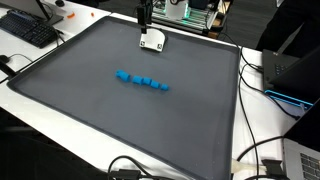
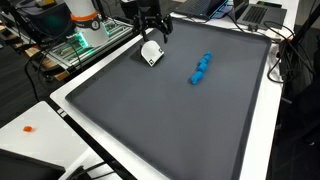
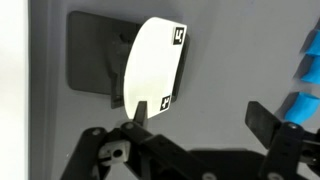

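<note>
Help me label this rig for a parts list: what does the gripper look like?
The gripper is matte black: two fingers built from jointed link bars with pale pivot pins. In both exterior views it shows only as a dark shape, with no markings discernible.

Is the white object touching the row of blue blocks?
Apart. In both exterior views a wide stretch of bare gray mat lies between the white object and the blue blocks.
</note>
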Robot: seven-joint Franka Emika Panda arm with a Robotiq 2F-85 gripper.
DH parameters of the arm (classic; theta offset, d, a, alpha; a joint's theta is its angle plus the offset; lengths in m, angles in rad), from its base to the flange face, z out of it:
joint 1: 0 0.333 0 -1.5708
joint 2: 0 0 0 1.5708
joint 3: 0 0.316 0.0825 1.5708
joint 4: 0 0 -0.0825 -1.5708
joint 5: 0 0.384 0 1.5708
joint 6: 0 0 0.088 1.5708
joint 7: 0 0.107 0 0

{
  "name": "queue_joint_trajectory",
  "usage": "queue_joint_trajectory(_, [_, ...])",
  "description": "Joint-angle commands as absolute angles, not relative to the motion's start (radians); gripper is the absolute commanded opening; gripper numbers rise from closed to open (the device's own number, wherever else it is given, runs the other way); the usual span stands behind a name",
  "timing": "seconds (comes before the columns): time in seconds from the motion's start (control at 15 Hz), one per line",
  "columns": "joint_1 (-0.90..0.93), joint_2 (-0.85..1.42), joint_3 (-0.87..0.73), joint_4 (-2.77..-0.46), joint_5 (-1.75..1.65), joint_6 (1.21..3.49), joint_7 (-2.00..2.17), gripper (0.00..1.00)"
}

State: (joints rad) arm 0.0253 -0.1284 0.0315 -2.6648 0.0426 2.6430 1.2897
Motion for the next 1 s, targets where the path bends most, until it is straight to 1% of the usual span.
queue_joint_trajectory(0.0, [0.016, -0.186, 0.044, -2.641, 0.028, 2.531, 1.201, 1.0])
queue_joint_trajectory(0.33, [0.013, -0.218, 0.072, -2.579, -0.067, 2.456, 1.005, 1.0])
queue_joint_trajectory(0.93, [0.049, -0.185, 0.124, -2.456, -0.103, 2.481, 0.623, 1.0])
